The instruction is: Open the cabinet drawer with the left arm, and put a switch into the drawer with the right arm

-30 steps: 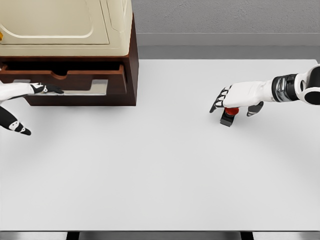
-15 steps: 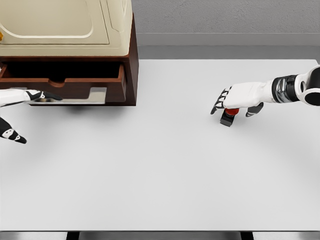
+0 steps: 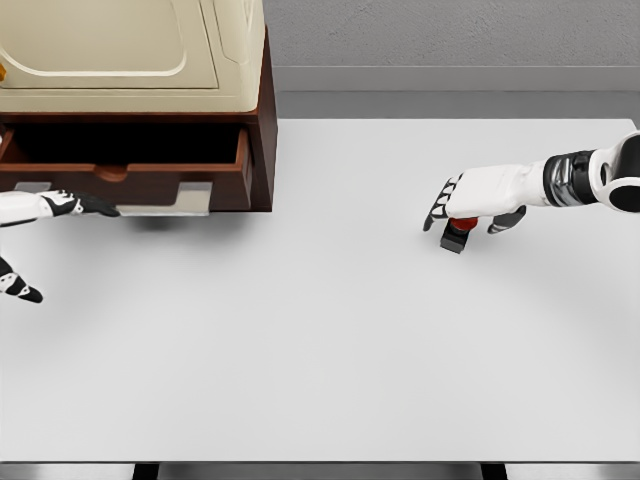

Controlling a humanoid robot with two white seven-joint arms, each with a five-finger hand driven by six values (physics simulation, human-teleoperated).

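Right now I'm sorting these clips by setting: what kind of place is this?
Likely a simulated tabletop test bench: a bare white table, a brown cabinet with its drawer pulled out, and a plain grey wall behind.

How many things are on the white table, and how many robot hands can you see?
Cabinets with a drawer: 1, the brown cabinet with its drawer pulled out.
Switches: 1, the red and black switch.
Robot hands: 2, the left hand and the right hand.
Total: 4
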